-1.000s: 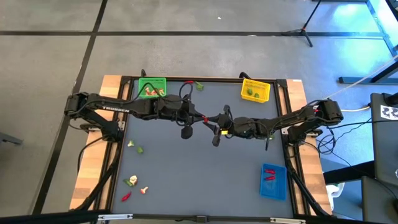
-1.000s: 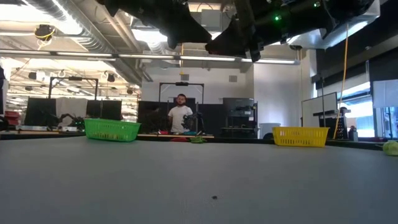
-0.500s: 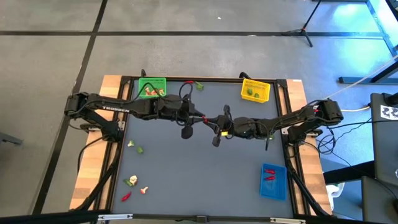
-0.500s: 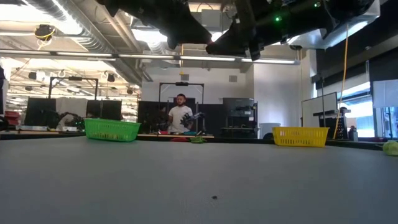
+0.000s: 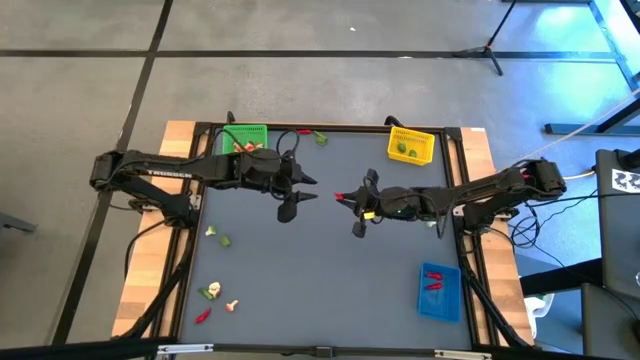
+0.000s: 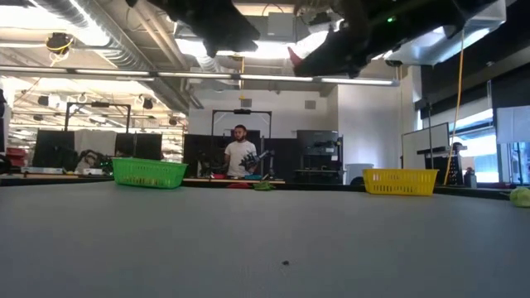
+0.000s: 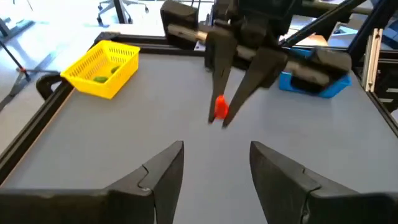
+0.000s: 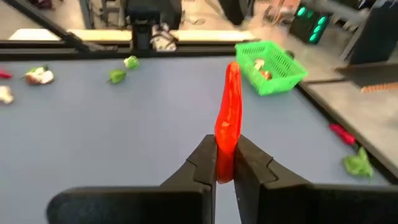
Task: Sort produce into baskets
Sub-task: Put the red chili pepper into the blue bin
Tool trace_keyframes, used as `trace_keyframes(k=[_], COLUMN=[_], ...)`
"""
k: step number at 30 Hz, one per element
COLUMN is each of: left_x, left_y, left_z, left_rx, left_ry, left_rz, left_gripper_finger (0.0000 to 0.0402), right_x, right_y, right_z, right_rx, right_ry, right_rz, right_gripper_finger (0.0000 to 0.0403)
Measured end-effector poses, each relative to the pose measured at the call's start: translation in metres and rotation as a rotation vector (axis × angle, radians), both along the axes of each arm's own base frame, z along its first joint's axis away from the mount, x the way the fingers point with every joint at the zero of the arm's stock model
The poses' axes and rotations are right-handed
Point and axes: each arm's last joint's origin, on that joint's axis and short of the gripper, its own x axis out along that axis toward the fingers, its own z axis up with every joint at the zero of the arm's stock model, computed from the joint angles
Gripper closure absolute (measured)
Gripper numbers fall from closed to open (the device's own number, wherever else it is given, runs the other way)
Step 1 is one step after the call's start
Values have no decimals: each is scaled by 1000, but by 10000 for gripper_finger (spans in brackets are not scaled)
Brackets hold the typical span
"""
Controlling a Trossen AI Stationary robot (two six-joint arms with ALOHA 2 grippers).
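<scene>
A red chili (image 8: pixel 228 115) is held high over the table's middle in my shut right gripper (image 5: pixel 342 197). My left gripper (image 7: pixel 214 165) stands open a short way to the table's left of it, facing it, with nothing between its fingers (image 5: pixel 308 186). The green basket (image 5: pixel 243 138) sits at the far left with pale pieces in it, the yellow basket (image 5: pixel 411 146) at the far right with green pieces, and the blue basket (image 5: pixel 438 292) at the near right with red pieces. Several loose pieces of produce (image 5: pixel 215 295) lie on the mat at the near left. My right gripper pinches one end of the red chili (image 8: pixel 224 158) between its two fingers. The fingers point toward the table's left and lie along the chili, whose free end (image 7: pixel 219 107) sticks out past the fingertips. The chili is lifted well clear of the table.
A red piece and a green piece (image 5: pixel 318 136) lie at the table's far edge between the green and yellow baskets. A pale and a green piece (image 5: pixel 218 236) lie at the left edge. A person (image 6: pixel 240 154) stands in the room beyond the table.
My left gripper has opened, let go of the red chili and drawn back toward the table's left. My right gripper keeps the chili and has moved a little toward the table's right, so that a gap now separates the two grippers.
</scene>
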Motion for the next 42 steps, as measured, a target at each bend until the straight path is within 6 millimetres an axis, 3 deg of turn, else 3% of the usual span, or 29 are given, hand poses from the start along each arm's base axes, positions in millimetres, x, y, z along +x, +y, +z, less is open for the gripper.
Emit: trace_keyframes(k=[6,13,20,31,36,42], left_x=[-8,-9,-10,-10,-10,-9], left_y=[-1,-1,-1,0,0,0], left_z=[-4,-12,-20,-20,-20,-19], left_rx=[-21,-27,-26,-14,-15,-14], left_ry=[86,93,103,97,95,83], left_rz=[7,11,16,15,15,15], left_gripper_finger=[222,222,222,222,222,222], right_x=[-26,-60,-88,-139,-163,-182], right_y=[3,25,55,117,138,148], right_z=[6,10,2,-8,-13,-36], right_rx=[142,319,572,831,853,716], right_ry=[137,302,531,888,1005,1097], right_rz=[81,161,213,259,219,169], right_gripper_finger=[372,372,372,372,372,372])
